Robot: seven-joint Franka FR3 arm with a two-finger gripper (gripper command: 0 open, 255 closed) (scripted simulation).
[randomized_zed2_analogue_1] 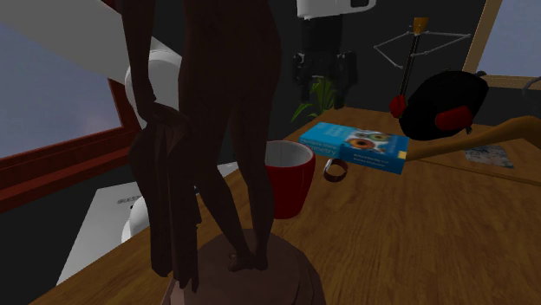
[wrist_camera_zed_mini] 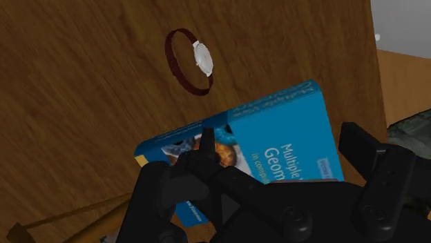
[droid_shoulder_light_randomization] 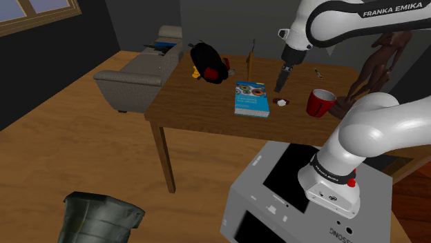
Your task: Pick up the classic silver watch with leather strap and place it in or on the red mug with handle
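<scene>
Your pincer [droid_shoulder_light_randomization: 279, 86] hangs over the wooden table [droid_shoulder_light_randomization: 200, 103], its black fingers [wrist_camera_zed_mini: 356, 141] set wide apart and holding nothing. The silver-faced watch with dark red strap [droid_shoulder_light_randomization: 281, 103] lies flat on the table between the blue paperback book [droid_shoulder_light_randomization: 251, 98] and the red mug with handle [droid_shoulder_light_randomization: 319, 103]. It is just beside the book's spine and apart from the mug.

In the second exterior view, a dark brown carved figure [randomized_zed2_analogue_1: 208, 130] stands in the foreground and covers one side of the mug. The arm there is cut off at the upper edge. In the wrist view, the pincer's own body covers part of the book's cover.

A black bag with red patches [droid_shoulder_light_randomization: 207, 63] sits farther along the table. A grey sofa [droid_shoulder_light_randomization: 135, 76] stands beyond it, and a dark bin [droid_shoulder_light_randomization: 100, 217] is on the floor.
</scene>
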